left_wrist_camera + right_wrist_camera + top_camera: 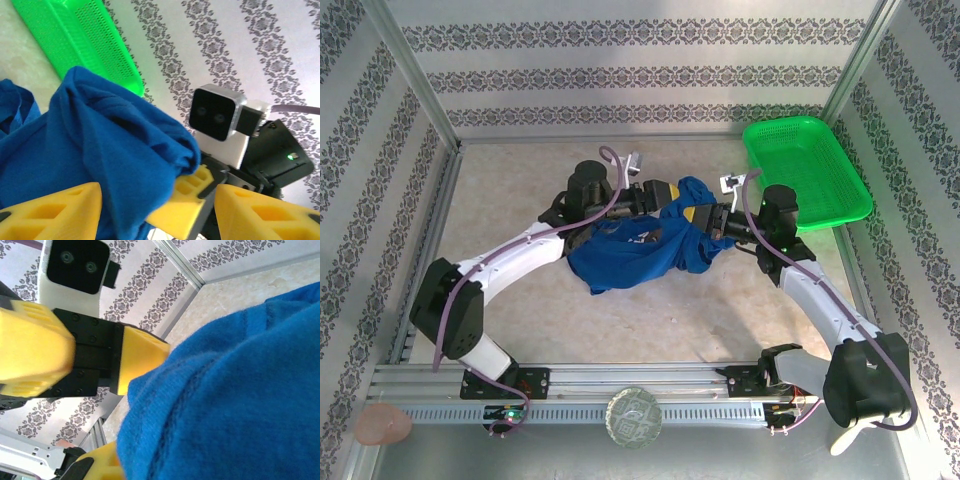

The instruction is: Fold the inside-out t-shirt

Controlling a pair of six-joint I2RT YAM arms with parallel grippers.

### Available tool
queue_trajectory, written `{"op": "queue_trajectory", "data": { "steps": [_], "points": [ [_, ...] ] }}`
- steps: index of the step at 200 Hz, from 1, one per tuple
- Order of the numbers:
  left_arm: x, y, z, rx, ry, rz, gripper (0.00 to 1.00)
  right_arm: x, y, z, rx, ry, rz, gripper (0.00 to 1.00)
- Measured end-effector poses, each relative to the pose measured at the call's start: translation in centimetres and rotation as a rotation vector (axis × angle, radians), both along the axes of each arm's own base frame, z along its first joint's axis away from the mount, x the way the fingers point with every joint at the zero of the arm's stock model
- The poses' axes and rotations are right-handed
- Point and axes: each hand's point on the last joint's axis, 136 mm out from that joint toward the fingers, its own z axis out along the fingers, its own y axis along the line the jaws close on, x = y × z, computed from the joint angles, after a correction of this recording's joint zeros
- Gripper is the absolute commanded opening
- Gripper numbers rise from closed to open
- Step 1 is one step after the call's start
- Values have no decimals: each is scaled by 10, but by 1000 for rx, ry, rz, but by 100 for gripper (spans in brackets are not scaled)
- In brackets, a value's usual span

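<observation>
left gripper (676, 193): jaws wide apart, yellow fingers (50, 210) on either side of a fold of the inside-out t-shirt (635, 250), not pinching it
right gripper (694, 215): clamped tight on the cloth, nose to nose with the left one
shirt is a crumpled blue bunch mid-table (520, 200), upper part lifted between the two claws, the rest sagging down toward the left arm
green basket (810, 170) sits at back right, clear of the shirt

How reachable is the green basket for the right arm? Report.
Probably yes: the green basket sits close beside the right tool with nothing between, but that tool is shut on the t-shirt, so cloth would drag along.
</observation>
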Motion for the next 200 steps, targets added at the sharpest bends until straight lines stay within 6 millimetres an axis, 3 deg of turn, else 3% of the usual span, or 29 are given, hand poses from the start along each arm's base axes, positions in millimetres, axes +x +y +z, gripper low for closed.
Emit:
{"op": "queue_trajectory", "data": {
  "steps": [19,38,60,67,81,90,110,152,178,200],
  "points": [
    [4,-3,-14,20,20,-2,55,1,-1,-2,-3,4,-10,0],
    [7,-6,-23,35,33,-6,41,2,-1,-2,-3,1,-15,0],
    [8,-11,-26,39,35,-16,0,2,-1,-2,-4,1,-17,0],
    [8,-13,-26,37,38,-18,0,3,-1,-2,-4,1,-18,0],
    [8,-15,-22,32,31,-24,0,5,-3,-2,-6,3,-32,49],
    [9,-16,-16,27,23,-24,0,8,-6,-4,-8,6,-49,62],
    [12,-18,7,20,7,-28,0,17,-15,-18,-23,30,-102,64],
    [8,-19,95,-88,-57,-83,0,39,-28,-67,-79,153,-209,59],
    [6,-15,116,-180,6,-107,0,47,-38,-78,-110,182,-278,60],
    [8,-11,119,-274,75,-107,0,44,-45,-80,-139,202,-321,62]
  ]
}}
